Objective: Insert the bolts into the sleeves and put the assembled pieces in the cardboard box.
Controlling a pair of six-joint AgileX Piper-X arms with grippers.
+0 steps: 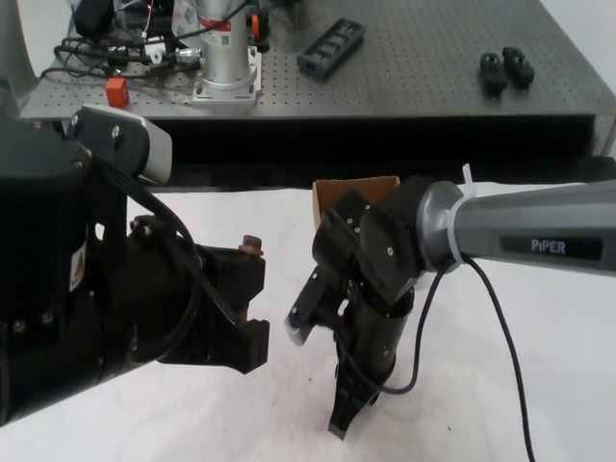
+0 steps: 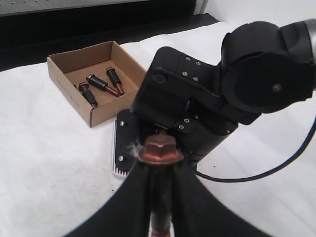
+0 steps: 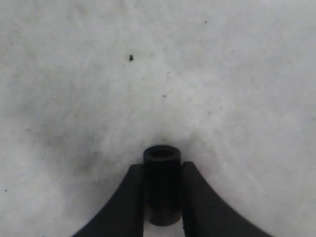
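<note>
My left gripper (image 2: 160, 197) is shut on a copper bolt (image 2: 159, 150), whose hex head sticks out past the fingertips. In the high view that bolt (image 1: 252, 244) stands upright in the left gripper (image 1: 250, 303), left of centre. Pointing down at the white cloth, my right gripper (image 3: 162, 202) is shut on a short black sleeve (image 3: 162, 185) with its open bore facing outward. From above, the right gripper (image 1: 346, 416) hangs just right of the left one. The cardboard box (image 2: 74, 60) holds three assembled pieces (image 2: 101, 84). Its rim (image 1: 356, 186) shows behind the right arm.
A white cloth (image 1: 539, 366) covers the near bench. Behind it lies a perforated metal plate (image 1: 433, 77) with a black tray (image 1: 330, 46), two black parts (image 1: 505, 69), a metal post (image 1: 227, 58) and cables. The right arm's cable (image 1: 505, 337) trails over the cloth.
</note>
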